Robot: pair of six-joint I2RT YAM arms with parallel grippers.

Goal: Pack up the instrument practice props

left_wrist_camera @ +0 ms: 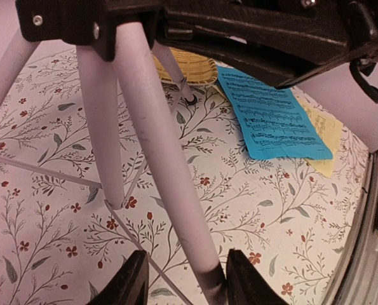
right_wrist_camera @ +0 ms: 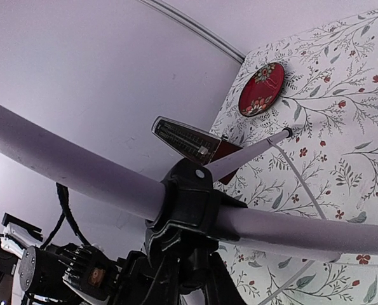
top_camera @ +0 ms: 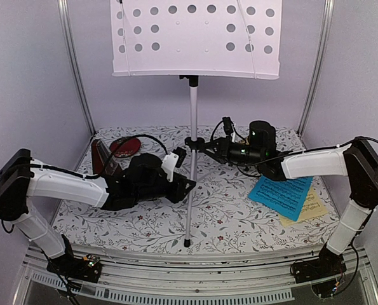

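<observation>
I see a silver perforated music stand [top_camera: 192, 121], blue sheet [top_camera: 281, 196], pale-yellow sheet [top_camera: 312, 208], red-brown metronome [top_camera: 103, 159], red floral plate [top_camera: 126, 147], and white leafy-sprigged tablecloth [top_camera: 227, 210].

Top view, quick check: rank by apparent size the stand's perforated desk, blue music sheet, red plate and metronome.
1. Pale perforated metal stand desk, though nearest the camera.
2. Blue paper music sheet.
3. Round red plate and dark red-brown pyramid metronome: both partly hidden behind the left arm, so unranked.

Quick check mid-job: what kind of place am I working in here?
Most likely a robot test booth staged as a music practice corner: plain pale walls with metal frame posts, a floral-cloth table, and a music stand, metronome and sheet music laid out.
</observation>
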